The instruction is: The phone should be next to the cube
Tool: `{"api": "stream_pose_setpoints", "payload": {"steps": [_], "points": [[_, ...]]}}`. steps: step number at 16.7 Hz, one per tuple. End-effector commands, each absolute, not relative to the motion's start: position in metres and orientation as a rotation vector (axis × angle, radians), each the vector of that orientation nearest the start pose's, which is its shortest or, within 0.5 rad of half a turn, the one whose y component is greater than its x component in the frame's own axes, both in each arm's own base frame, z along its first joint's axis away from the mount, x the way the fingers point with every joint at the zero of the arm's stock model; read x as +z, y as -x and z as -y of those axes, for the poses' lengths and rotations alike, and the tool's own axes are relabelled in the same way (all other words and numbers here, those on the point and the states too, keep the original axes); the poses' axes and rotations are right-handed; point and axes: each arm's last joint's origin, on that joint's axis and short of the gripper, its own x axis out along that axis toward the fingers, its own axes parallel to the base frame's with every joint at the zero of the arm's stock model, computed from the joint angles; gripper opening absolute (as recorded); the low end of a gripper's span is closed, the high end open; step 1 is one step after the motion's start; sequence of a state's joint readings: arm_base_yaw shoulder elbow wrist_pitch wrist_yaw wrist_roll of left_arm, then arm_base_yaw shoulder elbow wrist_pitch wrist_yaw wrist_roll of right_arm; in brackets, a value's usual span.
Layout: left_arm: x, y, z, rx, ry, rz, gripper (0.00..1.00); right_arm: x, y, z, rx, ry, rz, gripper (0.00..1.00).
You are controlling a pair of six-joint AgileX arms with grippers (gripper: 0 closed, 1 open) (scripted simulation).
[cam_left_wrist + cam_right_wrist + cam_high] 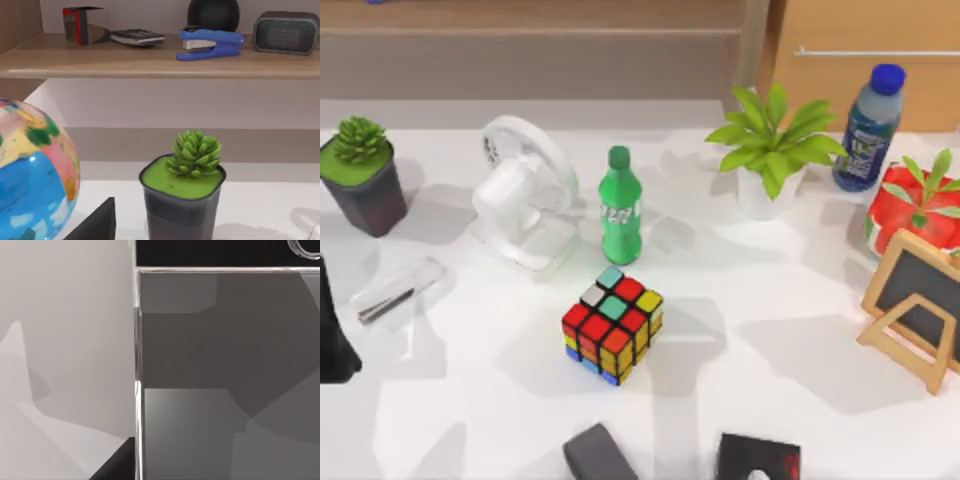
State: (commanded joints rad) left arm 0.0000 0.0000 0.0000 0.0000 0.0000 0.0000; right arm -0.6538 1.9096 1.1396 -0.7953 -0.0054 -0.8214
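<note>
The cube (612, 324), a 3x3 puzzle with a black frame and red, yellow, teal and orange stickers, stands on the white table (770, 340) near the middle. The phone (225, 390) lies close under the right wrist camera: a grey glossy face, a dark end strip, and part of a round home button (306, 247). A dark tip of my right gripper (116, 466) shows beside the phone's long edge. My left arm (332, 335) stays at the table's left edge, and a dark part of my left gripper (95, 225) points toward a succulent pot (182, 200).
Behind the cube stand a green bottle (618, 205), a white fan (525, 195) and a leafy plant (770, 150). A chalkboard easel (915, 305) stands at the right. A dark grey block (595, 452) and a black box with a red mark (757, 458) sit at the front edge.
</note>
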Motion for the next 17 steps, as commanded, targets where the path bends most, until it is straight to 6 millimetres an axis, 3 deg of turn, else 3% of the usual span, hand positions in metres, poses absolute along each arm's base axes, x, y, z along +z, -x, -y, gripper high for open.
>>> {"api": "stream_pose_setpoints", "payload": {"steps": [9,13,17], "points": [[0.16,-0.106,0.001,0.0,0.0,0.0,1.0,0.137,-0.266,0.2,0.128,0.138,-1.55,0.0],[0.16,-0.106,0.001,0.0,0.0,0.0,1.0,0.177,-0.285,0.189,0.059,0.197,-1.429,0.0],[0.16,-0.106,0.001,0.0,0.0,0.0,1.0,0.226,-0.311,0.152,0.03,0.23,-1.27,0.0]]}}
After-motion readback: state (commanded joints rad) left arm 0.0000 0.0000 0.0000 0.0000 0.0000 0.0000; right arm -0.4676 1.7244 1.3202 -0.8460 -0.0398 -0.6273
